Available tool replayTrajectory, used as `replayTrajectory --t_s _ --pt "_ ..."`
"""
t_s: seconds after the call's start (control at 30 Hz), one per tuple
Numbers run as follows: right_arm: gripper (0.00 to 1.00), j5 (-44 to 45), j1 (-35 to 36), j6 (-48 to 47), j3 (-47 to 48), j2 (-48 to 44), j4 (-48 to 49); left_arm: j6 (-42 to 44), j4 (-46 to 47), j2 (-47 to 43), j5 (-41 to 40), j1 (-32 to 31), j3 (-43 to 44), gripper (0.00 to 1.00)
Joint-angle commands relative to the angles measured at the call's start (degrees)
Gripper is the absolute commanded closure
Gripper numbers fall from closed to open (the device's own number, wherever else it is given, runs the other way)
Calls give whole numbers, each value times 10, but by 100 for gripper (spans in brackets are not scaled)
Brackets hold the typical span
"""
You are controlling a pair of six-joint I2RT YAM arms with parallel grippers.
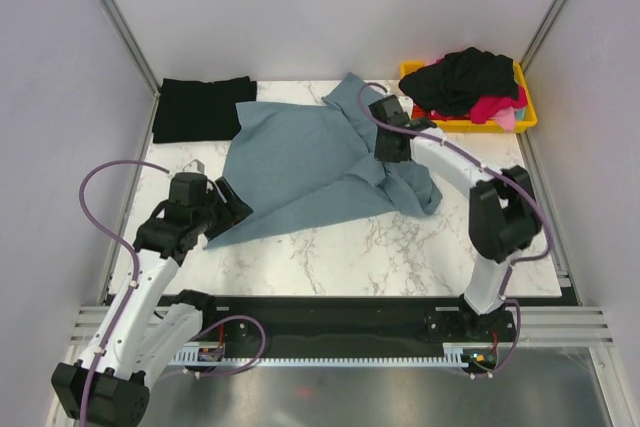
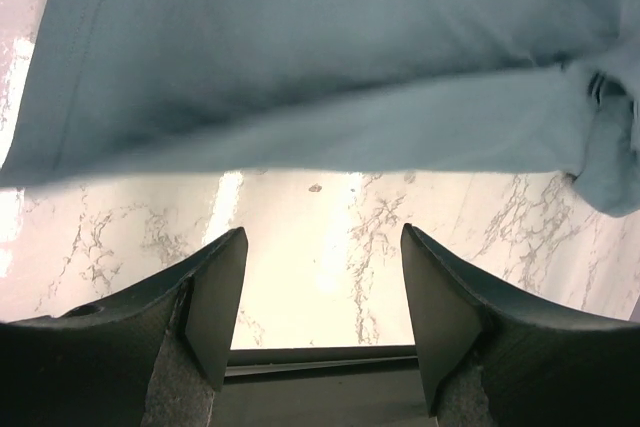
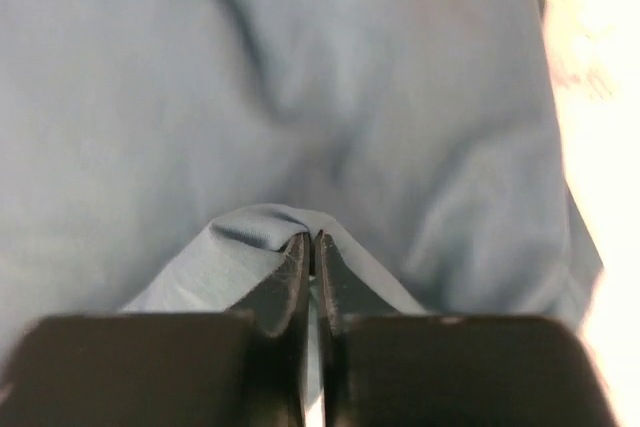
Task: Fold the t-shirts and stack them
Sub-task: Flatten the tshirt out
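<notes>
Right gripper (image 3: 312, 247) fingers are together, clamped on a small raised pleat of the slate blue-grey t-shirt (image 1: 300, 167). Left gripper (image 2: 322, 237) stands apart and empty, over bare counter (image 1: 400, 257) just short of the shirt's near hem. The shirt lies spread mid-counter, mostly flat, with its right side bunched beside the right arm. A folded black t-shirt (image 1: 200, 107) sits at the far left corner. Black and pink-red garments (image 1: 470, 82) are heaped in the yellow bin (image 1: 529, 112) at far right.

Assessment: the fabric is light, limp and not fragile, and it will sag and drag rather than hold shape. A mid-panel pinch merely tents the cloth. Hems, shoulders and corners offer the surest hold, ideally at two points at once.
</notes>
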Motion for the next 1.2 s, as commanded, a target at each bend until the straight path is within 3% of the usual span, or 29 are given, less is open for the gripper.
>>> replayTrajectory --t_s 0.0,0.03,0.1,0.13,0.4,0.63,0.83,1.17 --pt "85 -120 -64 -27 72 111 8 6 14 6 -1 -4 -6 29" --pt "62 -129 -76 -29 87 150 6 5 15 4 -1 -4 -6 29" --pt "33 -115 -98 -38 137 172 -21 3 15 3 -1 -6 -7 29" --pt "31 -99 -100 -40 146 168 -28 3 15 1 0 -8 -7 29" --pt "30 -36 -81 -56 93 6 -14 1 15 3 -5 -18 -9 29" --pt "34 -39 -35 -66 28 -61 12 -2 17 11 -2 -24 -15 30" --pt "39 -77 -9 -36 -42 -44 42 0 16 1 -3 -26 -8 30" --pt "51 -77 -13 -37 -6 62 69 79 -32 -3 -19 -26 61 30"
